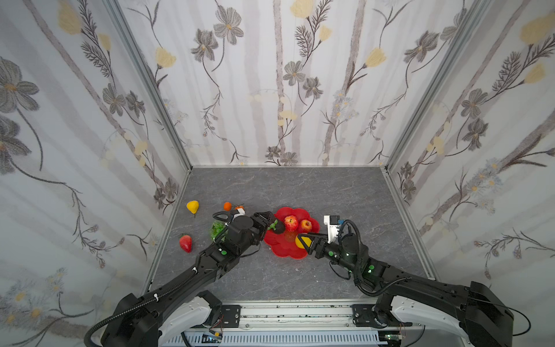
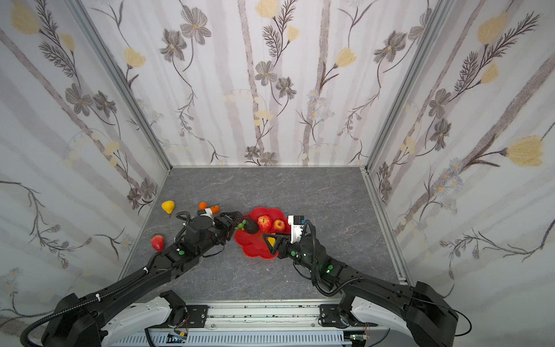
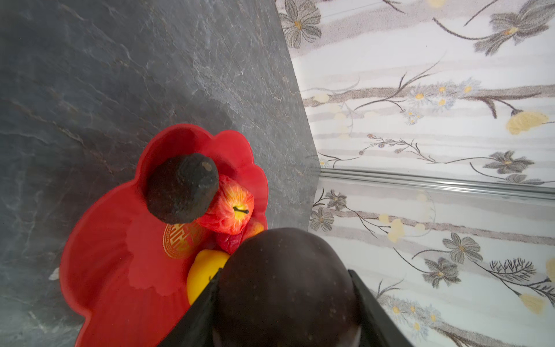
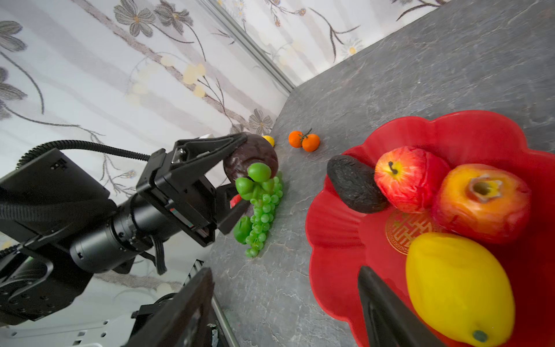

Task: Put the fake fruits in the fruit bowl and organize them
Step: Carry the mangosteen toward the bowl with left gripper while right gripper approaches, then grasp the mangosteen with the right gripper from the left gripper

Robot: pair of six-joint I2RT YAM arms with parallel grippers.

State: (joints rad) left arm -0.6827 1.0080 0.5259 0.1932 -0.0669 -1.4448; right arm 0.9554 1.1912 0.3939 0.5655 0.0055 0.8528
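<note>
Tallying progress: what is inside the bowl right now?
An avocado at the rim, a red apple, an orange-red apple and a lemon lie in the bowl. They partly cover its gold emblem; anything beneath them is hidden.

Fruit bowl (image 1: 282, 248): glossy red, gold emblem
Lemon (image 4: 459, 288): yellow
Plum (image 4: 261, 154): dark maroon
Table (image 1: 300, 186): grey, veined
Walls (image 1: 270, 90): white, grey-yellow floral

Black arms (image 1: 186, 279), ribbed cables (image 1: 360, 289), green dots (image 1: 223, 252), white bases (image 1: 186, 315); left hand (image 1: 268, 224), right hand (image 1: 304, 240) black.
</note>
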